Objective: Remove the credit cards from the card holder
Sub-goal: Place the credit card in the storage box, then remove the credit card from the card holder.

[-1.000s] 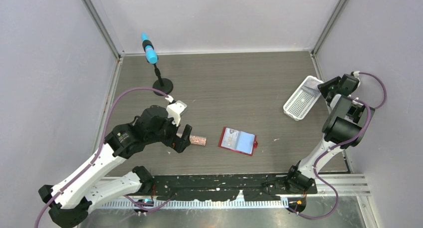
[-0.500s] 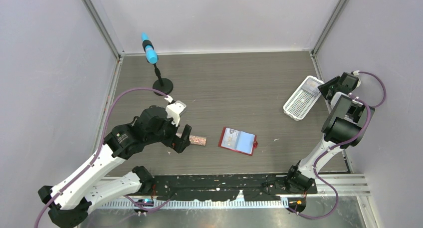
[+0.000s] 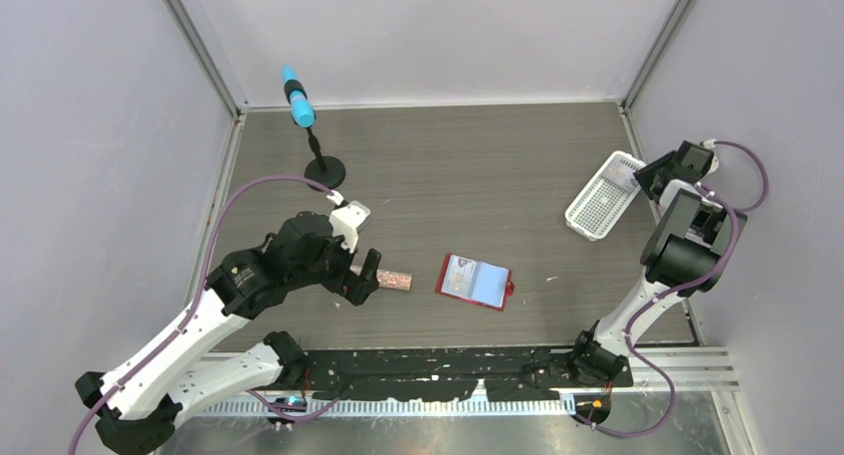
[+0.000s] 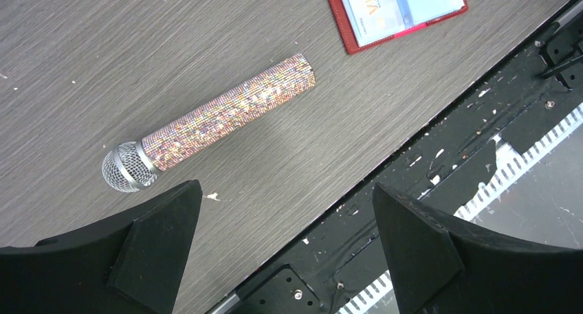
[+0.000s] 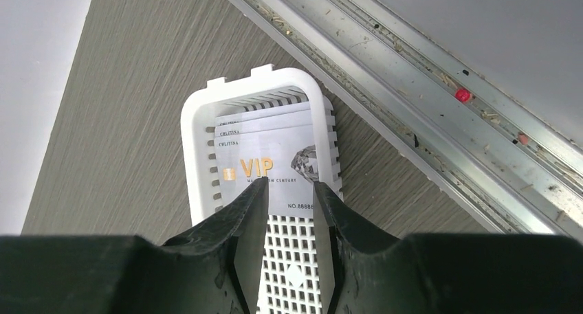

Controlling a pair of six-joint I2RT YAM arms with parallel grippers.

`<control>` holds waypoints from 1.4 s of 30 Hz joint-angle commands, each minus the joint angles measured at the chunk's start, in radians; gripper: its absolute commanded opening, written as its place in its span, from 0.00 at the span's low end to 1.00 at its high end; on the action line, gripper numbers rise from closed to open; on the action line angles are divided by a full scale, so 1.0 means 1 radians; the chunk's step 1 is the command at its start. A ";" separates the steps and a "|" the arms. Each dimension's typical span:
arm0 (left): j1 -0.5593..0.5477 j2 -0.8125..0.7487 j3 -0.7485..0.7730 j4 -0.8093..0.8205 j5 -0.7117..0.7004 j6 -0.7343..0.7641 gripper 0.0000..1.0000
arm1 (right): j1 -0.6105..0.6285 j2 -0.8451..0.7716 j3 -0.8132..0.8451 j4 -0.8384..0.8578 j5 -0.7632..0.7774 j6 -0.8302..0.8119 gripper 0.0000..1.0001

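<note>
The right end effector (image 5: 290,187), arm stretched to the upper right, hangs narrowly parted and empty above credit cards (image 5: 268,149) in the white basket (image 5: 196,115). The left end effector (image 4: 284,187) gapes empty over the microphone (image 4: 227,111); the card holder (image 3: 476,281) lies open mid-frame.

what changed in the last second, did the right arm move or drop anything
The right gripper hardly moved, staying at the white basket's edge. Its jaws are a little apart with nothing between them, and the credit cards lie in the basket. No release shows. Unchanged: the left gripper, open near the glittery microphone, and the card holder, lying open.
</note>
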 commanded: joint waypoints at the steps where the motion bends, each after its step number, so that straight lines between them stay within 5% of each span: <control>1: 0.000 -0.014 -0.007 0.031 -0.042 0.009 1.00 | 0.005 -0.079 0.058 -0.032 0.046 -0.022 0.38; 13: 0.001 -0.026 -0.006 0.008 -0.219 -0.011 1.00 | 0.103 -0.286 -0.099 -0.058 0.029 -0.028 0.37; 23: 0.004 -0.073 -0.016 0.020 -0.283 -0.009 1.00 | 0.318 -0.557 -0.309 -0.134 0.005 -0.064 0.37; 35: 0.004 -0.053 -0.073 0.165 0.081 -0.168 0.93 | 0.702 -0.951 -0.610 -0.271 -0.119 0.002 0.37; 42: 0.004 0.112 -0.070 0.254 0.164 -0.249 0.85 | 0.942 -1.107 -0.748 -0.261 -0.095 0.144 0.35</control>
